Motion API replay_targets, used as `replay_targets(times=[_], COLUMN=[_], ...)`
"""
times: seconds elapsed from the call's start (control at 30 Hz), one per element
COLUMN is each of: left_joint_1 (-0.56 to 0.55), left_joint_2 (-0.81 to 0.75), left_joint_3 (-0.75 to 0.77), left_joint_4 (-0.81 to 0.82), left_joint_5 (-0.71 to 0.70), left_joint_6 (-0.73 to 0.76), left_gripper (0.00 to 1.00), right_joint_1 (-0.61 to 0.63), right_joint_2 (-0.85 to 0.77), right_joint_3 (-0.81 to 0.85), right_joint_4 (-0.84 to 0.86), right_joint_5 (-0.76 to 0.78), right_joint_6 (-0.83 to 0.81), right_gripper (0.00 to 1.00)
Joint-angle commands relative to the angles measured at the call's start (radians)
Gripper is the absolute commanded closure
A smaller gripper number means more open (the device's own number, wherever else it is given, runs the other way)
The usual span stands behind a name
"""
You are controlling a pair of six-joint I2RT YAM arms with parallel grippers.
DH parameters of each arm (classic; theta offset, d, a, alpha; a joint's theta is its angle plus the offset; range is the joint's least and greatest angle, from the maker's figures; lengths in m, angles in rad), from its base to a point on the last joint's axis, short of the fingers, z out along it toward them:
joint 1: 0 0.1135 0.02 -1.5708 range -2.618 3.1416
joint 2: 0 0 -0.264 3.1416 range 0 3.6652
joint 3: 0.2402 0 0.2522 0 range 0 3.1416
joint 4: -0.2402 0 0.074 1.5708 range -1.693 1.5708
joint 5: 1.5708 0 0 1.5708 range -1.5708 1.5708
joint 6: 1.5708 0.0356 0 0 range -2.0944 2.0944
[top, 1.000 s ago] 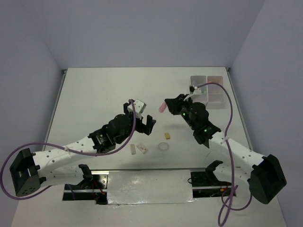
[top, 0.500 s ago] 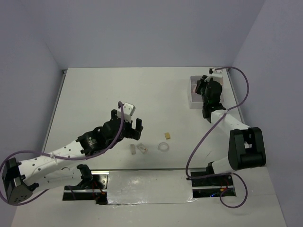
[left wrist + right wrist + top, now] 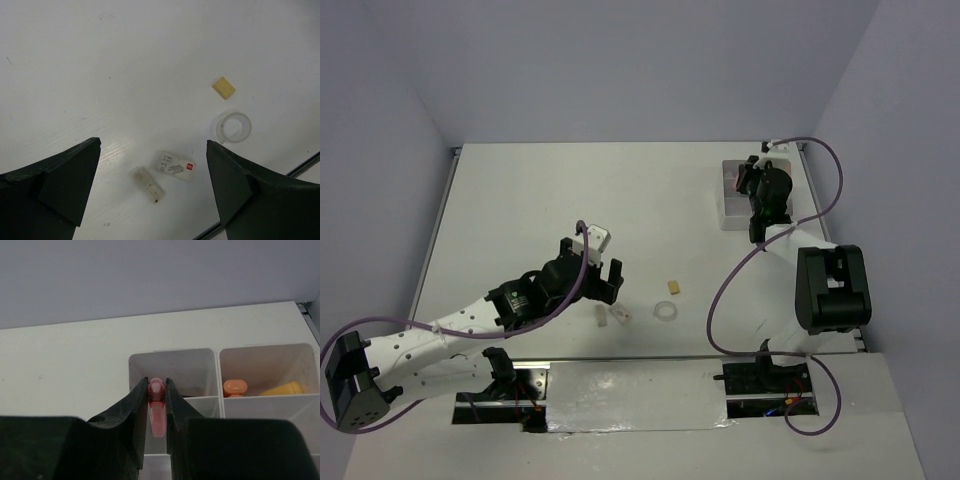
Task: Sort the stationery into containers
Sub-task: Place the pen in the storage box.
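Over the table's (image 3: 520, 200) far right corner, top view: R gripper (image 3: 742, 180) sits above the trays (image 3: 729, 216); L gripper (image 3: 608, 278) is a bit left of mid-table, loose bits just past it. L wrist view: fingers (image 3: 60, 182) fully apart, empty; white eraser (image 3: 148, 185) & small box (image 3: 175, 165) lie between them, tape ring (image 3: 233, 127) & yellow eraser (image 3: 223, 87) further toward the right edge. R wrist view: jaws pinch a pink marker (image 3: 157, 412), long axis along them, tip over a compartment (image 3: 172, 365) w/ nothing showing in it; next compartment (image 3: 265, 365) holds an orange cap (image 3: 235, 387) & a yellow piece (image 3: 282, 388).
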Motion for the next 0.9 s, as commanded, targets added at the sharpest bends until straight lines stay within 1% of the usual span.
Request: replay_targets(times=[0.0, 0.03, 0.13, 0.17, 0.27, 0.3, 0.37, 0.4, 0.43, 0.5, 0.63, 0.7, 0.73, 0.77, 0.8, 0.83, 0.87], left_joint_1=[-0.003, -0.003, -0.003, -0.003, -0.003, -0.003, -0.003, -0.003, -0.005, -0.003, -0.003, -0.005, -0.003, -0.003, -0.003, -0.005, -0.005], left_joint_2=[-0.004, -0.004, 0.000, 0.003, 0.006, 0.005, 0.002, -0.001, -0.003, -0.010, -0.029, -0.036, -0.038, -0.040, -0.038, -0.035, -0.024], left_joint_3=[0.000, -0.007, -0.011, -0.011, -0.004, 0.000, 0.002, 0.005, 0.005, 0.003, -0.001, 0.006, 0.015, 0.047, 0.067, 0.090, 0.141], left_joint_4=[0.048, 0.051, 0.056, 0.056, 0.050, 0.048, 0.048, 0.047, 0.047, 0.044, 0.042, 0.027, 0.013, -0.040, -0.077, -0.120, -0.169], left_joint_5=[0.024, 0.020, 0.021, 0.023, 0.023, 0.023, 0.024, 0.028, 0.029, 0.031, 0.032, 0.015, 0.000, -0.027, -0.108, -0.158, -0.204], left_joint_6=[0.016, 0.016, 0.016, 0.017, 0.020, 0.020, 0.020, 0.020, 0.019, 0.017, 0.011, 0.000, -0.026, -0.049, -0.076, -0.145, -0.182], left_gripper=[0.01, 0.01, 0.01, 0.01, 0.01, 0.01, 0.01, 0.01, 0.01, 0.01, 0.01, 0.01, 0.01, 0.01, 0.01, 0.01, 0.01], right_joint_1=[-0.010, -0.010, -0.010, -0.010, -0.011, -0.010, -0.011, -0.011, -0.011, -0.011, -0.010, -0.010, 0.003, 0.015, 0.033, 0.056, 0.114], right_joint_2=[0.039, 0.042, 0.047, 0.051, 0.059, 0.059, 0.053, 0.052, 0.047, 0.045, 0.044, 0.015, -0.031, -0.059, -0.083, -0.128, -0.148], right_joint_3=[0.063, 0.062, 0.042, 0.037, 0.034, 0.028, 0.020, 0.016, 0.008, -0.003, 0.008, 0.002, 0.006, 0.014, 0.048, 0.069, 0.085], right_joint_4=[0.091, 0.095, 0.121, 0.127, 0.124, 0.129, 0.137, 0.135, 0.135, 0.146, 0.117, 0.091, 0.057, -0.065, -0.142, -0.232, -0.393], right_joint_5=[-0.047, -0.046, -0.039, -0.039, -0.030, -0.030, -0.024, -0.021, -0.019, -0.026, -0.015, -0.042, -0.044, -0.038, -0.023, -0.003, 0.016], right_joint_6=[-0.029, -0.026, -0.025, -0.026, -0.022, -0.023, -0.017, -0.014, -0.014, -0.018, -0.012, 0.009, 0.030, 0.049, 0.066, 0.089, 0.092], right_gripper=[0.94, 0.89, 0.85, 0.81, 0.78, 0.69, 0.47, 0.41, 0.37, 0.35, 0.34, 0.34, 0.34, 0.34, 0.33, 0.33, 0.33])
